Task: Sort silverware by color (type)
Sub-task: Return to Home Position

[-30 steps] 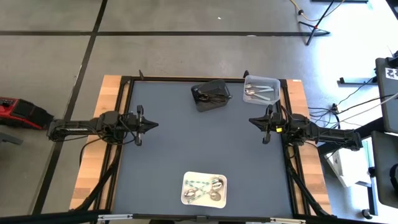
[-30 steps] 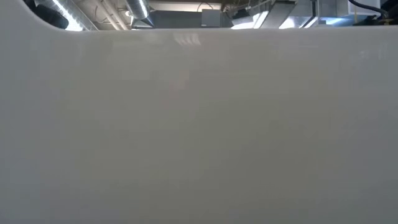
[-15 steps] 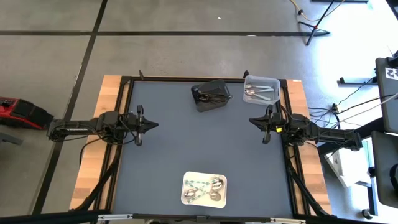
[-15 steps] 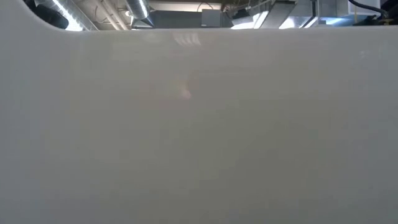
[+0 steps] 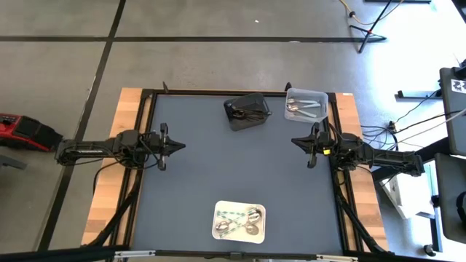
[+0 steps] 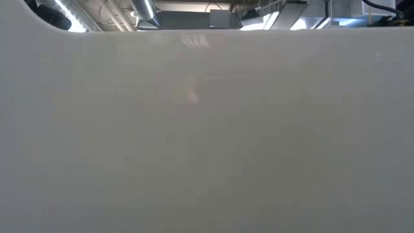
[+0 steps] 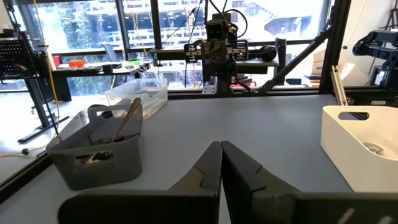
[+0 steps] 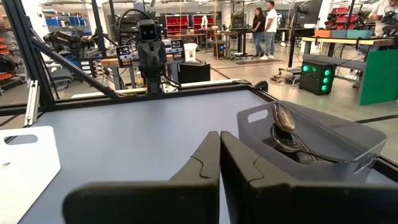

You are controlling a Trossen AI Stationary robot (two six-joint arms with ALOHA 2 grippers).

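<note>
1. My left hand (image 5: pixel 177 145) hangs over the left side of the surface (image 5: pixel 218 175). Its fingers are pressed together with nothing between them.
2. My right hand (image 5: pixel 297 141) hangs over the right side, well apart from the left. Its fingers are likewise closed tight and empty.
3. The silverware lies in three containers. The dark bin (image 5: pixel 256 108) at the far middle holds some utensils (image 7: pixel 129 115). Only handles and spoon bowls poke above its rim, so I cannot count them.
4. The clear bin (image 5: pixel 306 92) at the far right corner holds shiny spoons (image 8: pixel 284 118) that overlap one another. Its cloudy wall blurs the lower ones.
5. The white tray (image 5: pixel 239 203) at the near edge holds a tangle of pieces (image 5: pixel 244 222), too small from above for me to tell apart.
6. Both wrist views cut that tray off at the frame edge.
7. The low view is almost wholly blocked by a blank pale wall (image 6: pixel 207 142) right against the lens. I cannot tell what it is, and only a strip of ceiling (image 6: pixel 194 13) shows above it.
</note>
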